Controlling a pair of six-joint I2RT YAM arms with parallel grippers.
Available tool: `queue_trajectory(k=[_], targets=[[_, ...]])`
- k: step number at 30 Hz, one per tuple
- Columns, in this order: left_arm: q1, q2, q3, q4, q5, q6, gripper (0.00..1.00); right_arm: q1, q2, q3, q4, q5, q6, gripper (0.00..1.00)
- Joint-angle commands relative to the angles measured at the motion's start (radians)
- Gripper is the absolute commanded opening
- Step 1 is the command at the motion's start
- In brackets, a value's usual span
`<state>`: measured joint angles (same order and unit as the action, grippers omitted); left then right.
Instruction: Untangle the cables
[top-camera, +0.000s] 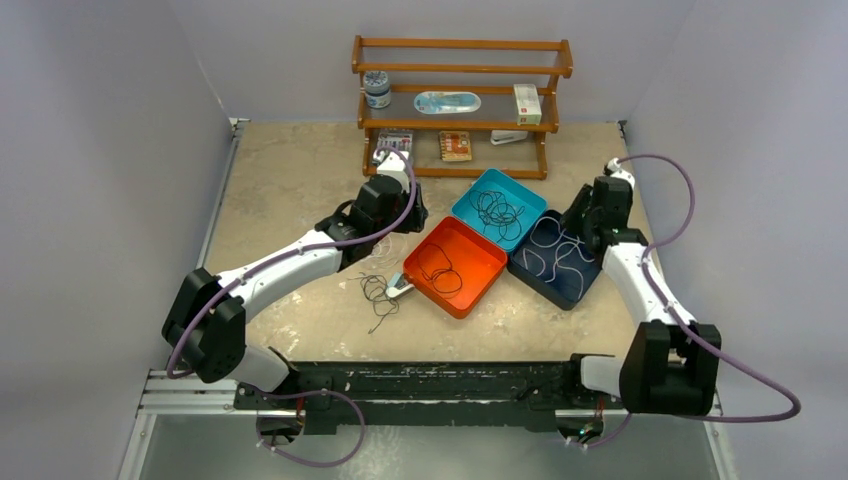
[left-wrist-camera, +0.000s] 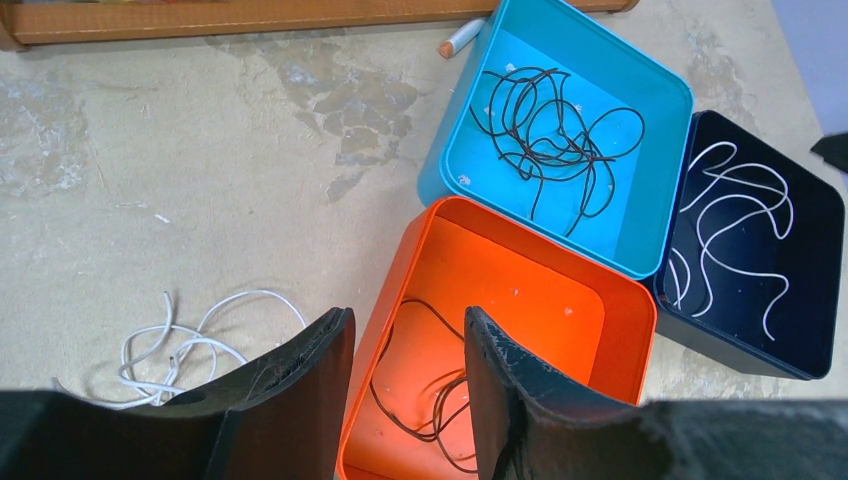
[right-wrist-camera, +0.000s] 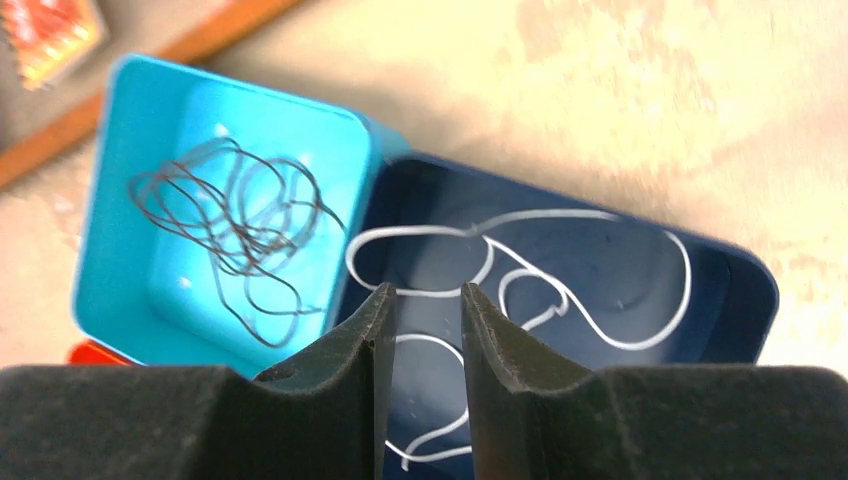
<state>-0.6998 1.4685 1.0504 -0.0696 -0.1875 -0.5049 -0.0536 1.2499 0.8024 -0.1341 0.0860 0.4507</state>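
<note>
Though half-hidden, white cable (right-wrist-camera: 545, 214) behind right hand (right-wrist-camera: 428, 291)

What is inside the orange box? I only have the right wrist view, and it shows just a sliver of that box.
Observer: A looped dark cable lies in the orange box.
Operator: Is anything outside the boxes?
Observer: A white cable lies on the table left of the orange box, with a loose dark cable beside it.
Operator: And the left hand?
Observer: The left hand hangs open over the orange box's wall on that side, holding nothing.
</note>
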Motion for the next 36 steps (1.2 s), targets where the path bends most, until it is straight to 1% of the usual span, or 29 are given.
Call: queue_trajectory(k=[1, 7, 10, 15, 16, 18, 22, 26, 29, 31, 36], targets=[[0.01, -0.026, 0.018, 0.031, -0.006, 0.007, 0.44, -0.005, 0.053, 0.077, 0.087, -0.047, -0.018, 0.34], [0.011, -0.039, 0.02, 0.014, -0.02, 0.015, 0.44, -0.005, 0.227, 0.13, 0.109, -0.045, -0.055, 0.36], [0.012, -0.045, 0.017, 0.011, -0.026, 0.017, 0.44, -0.005, 0.294, 0.156, 0.088, -0.046, -0.087, 0.37], [0.013, -0.041, 0.02, 0.013, -0.023, 0.013, 0.44, -0.005, 0.343, 0.157, 0.088, -0.043, -0.116, 0.39], [0.013, -0.04, 0.019, 0.014, -0.022, 0.013, 0.44, -0.005, 0.35, 0.188, 0.089, -0.039, -0.116, 0.39], [0.013, -0.039, 0.02, 0.014, -0.022, 0.013, 0.44, -0.005, 0.362, 0.198, 0.087, -0.04, -0.117, 0.36], [0.013, -0.036, 0.022, 0.014, -0.024, 0.014, 0.44, -0.005, 0.351, 0.194, 0.084, -0.04, -0.113, 0.35], [0.013, -0.024, 0.028, 0.017, -0.015, 0.011, 0.44, -0.005, 0.306, 0.179, 0.07, -0.028, -0.11, 0.33], [0.013, -0.016, 0.032, 0.019, -0.013, 0.011, 0.44, -0.005, 0.252, 0.173, 0.076, -0.044, -0.109, 0.35], [0.013, -0.014, 0.034, 0.019, -0.013, 0.013, 0.44, -0.005, 0.216, 0.14, 0.086, -0.067, -0.11, 0.37], [0.014, -0.015, 0.032, 0.016, -0.016, 0.016, 0.44, -0.005, 0.188, 0.131, 0.084, -0.124, -0.113, 0.38]])
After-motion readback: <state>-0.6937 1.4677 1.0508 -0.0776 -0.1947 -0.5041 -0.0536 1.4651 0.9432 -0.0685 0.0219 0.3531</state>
